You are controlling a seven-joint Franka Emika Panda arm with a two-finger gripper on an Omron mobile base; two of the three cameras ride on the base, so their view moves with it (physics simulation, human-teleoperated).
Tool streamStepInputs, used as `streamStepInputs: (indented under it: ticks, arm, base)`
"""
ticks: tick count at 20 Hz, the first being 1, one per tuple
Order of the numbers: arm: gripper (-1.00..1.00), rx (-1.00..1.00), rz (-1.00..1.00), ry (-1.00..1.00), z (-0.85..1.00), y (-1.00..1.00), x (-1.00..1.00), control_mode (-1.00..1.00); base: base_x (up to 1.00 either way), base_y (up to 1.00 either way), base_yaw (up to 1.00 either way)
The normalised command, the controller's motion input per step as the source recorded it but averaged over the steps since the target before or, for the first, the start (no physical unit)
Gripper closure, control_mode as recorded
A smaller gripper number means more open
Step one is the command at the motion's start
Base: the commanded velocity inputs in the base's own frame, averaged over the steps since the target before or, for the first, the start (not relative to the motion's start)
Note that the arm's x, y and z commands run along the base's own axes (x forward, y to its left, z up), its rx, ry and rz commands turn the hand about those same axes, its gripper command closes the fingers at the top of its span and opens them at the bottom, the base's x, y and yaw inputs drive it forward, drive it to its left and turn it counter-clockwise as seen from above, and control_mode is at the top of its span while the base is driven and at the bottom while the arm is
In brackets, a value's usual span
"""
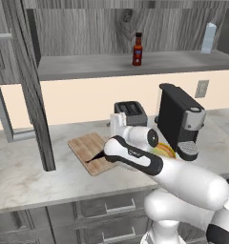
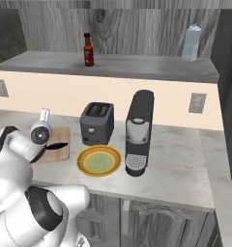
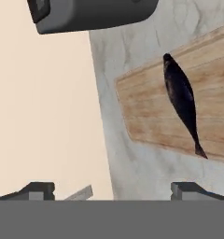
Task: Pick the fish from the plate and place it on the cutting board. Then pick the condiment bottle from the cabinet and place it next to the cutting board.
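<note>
On the desk: the fish (image 3: 181, 100) lies flat on the cutting board (image 3: 146, 112), so by my reading the first half of the task is done and the bottle is next.
Plate: the plate (image 2: 99, 160) sits bare between the board and the coffee machine (image 2: 138, 133), just in front of the toaster (image 2: 96, 123).
Claw state: the claw (image 3: 113, 190) stands wide open with nothing between its fingertips (image 3: 38, 189).
Claw position: it hovers above the desk (image 1: 21, 171) just off the board's edge, apart from the fish.
Fish relative to claw: in the hand view the fish lies ahead of the tips and off to one side, not between them.
Next target: the condiment bottle (image 1: 137, 49) stands upright on the shelf of the cabinet (image 1: 88, 64), well above and beyond the claw.
Risk, reach: the rise to the shelf passes near the toaster and coffee machine; a low sweep could knock either one.
Risk, fish: a careless lift could brush the fish and drag it off the board.
Risk, bottle: it is slim and tall, so a grip high on the neck or an off-centre approach could tip it.
Risk, mix-up: a pale blue-white carton (image 1: 208, 38) stands further along the same shelf, well apart; it is not the target.
</note>
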Motion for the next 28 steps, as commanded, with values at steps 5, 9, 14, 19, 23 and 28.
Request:
streamStepInputs:
  ticks: [5, 9, 14, 19, 23, 28]
  arm:
    - [-1.00, 0.27, -0.08, 0.00, 0.39, -0.18, -0.37, -1.00]
    - [-1.00, 0.32, -0.09, 0.01, 0.33, -0.25, -0.37, -1.00]
    - [-1.00, 0.35, -0.08, 0.06, 0.26, -0.28, -0.26, -1.00]
    - [-1.00, 0.37, -0.06, 0.09, 0.21, -0.26, -0.10, -1.00]
    - [-1.00, 0.37, -0.04, 0.11, 0.09, -0.17, 0.00, -1.00]
    - [-1.00, 0.35, 0.00, 0.08, 0.06, -0.23, 0.10, -1.00]
  base:
    - [0.00, 0.00, 0.00]
    - [0.00, 0.00, 0.00]
    - [0.00, 0.00, 0.00]
    - [0.00, 0.00, 0.00]
    - [0.00, 0.00, 0.00]
    - [0.00, 0.00, 0.00]
